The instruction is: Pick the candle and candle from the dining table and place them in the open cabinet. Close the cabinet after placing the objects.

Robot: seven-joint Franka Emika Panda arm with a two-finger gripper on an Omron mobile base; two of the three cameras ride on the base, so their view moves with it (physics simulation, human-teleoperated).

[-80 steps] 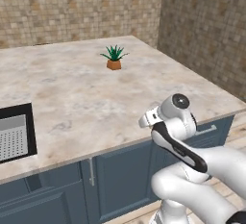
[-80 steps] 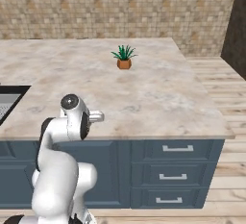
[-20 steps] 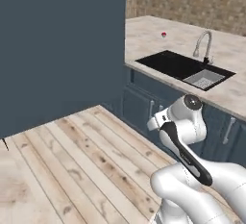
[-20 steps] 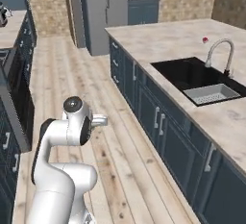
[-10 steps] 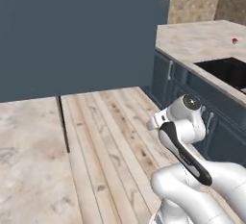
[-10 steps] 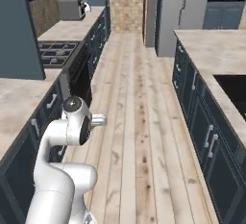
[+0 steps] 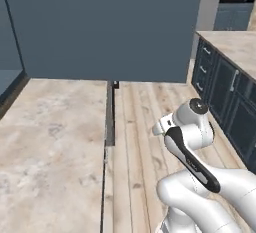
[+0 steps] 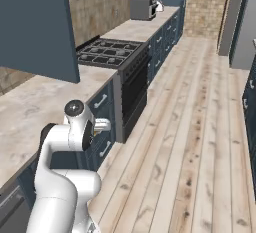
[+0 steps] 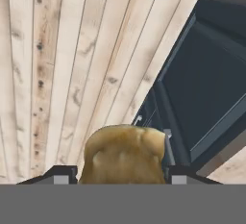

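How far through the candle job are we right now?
One pickup looks done: the claw is closed on the squat yellow candle and carries it above the wood floor. The blue wall cabinet looms just ahead over the counter. Still left: putting this candle inside, then the second candle, then shutting the door.

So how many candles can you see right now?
1. The squat yellow-gold candle sits between the gripper's two fingertips in the hand view, above the wooden floor. The other candle may be elsewhere, out of view.
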